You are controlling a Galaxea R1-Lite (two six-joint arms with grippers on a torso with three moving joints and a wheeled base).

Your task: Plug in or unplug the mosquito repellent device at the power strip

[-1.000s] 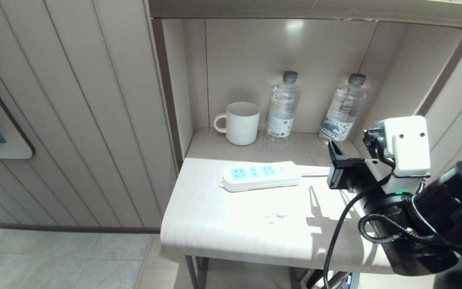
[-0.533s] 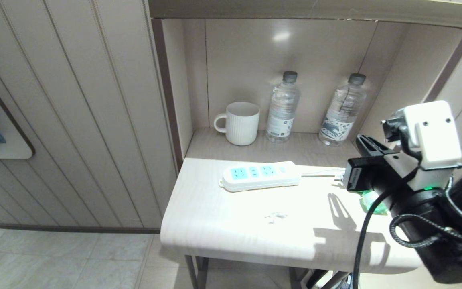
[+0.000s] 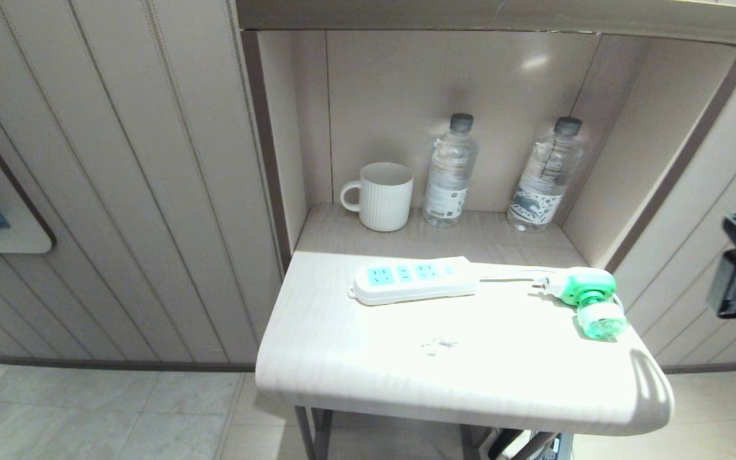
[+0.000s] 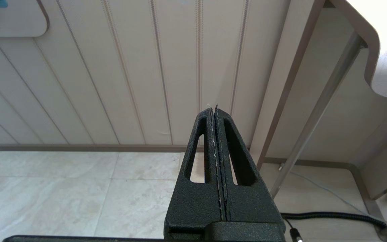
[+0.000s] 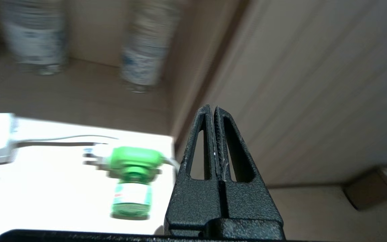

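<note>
Now our right gripper point(image 5: 213, 111) has pulled away to the right, off the edge of the small table point(image 3: 342, 377), where a second ago it hung low over the table's right end and hid what lay there. With the arm gone, the mosquito repellent device point(image 3: 588, 300) comes into plain sight: it lies on its side near the right end of the table, green head toward the alcove, bottle toward the front edge, prongs pointing left at the power strip point(image 3: 414, 280). The two are apart, with the strip's thin cord point(image 3: 508, 276) running between them, and all three blue sockets stand bare.

Our right jaws are pressed together on nothing, so we judge that the device is unplugged and set down, and that this arm is retreating. If unplugging is the aim, little seems left to do.

Our left gripper point(image 4: 215, 111) is parked low beside the table leg, jaws closed and empty.
</note>
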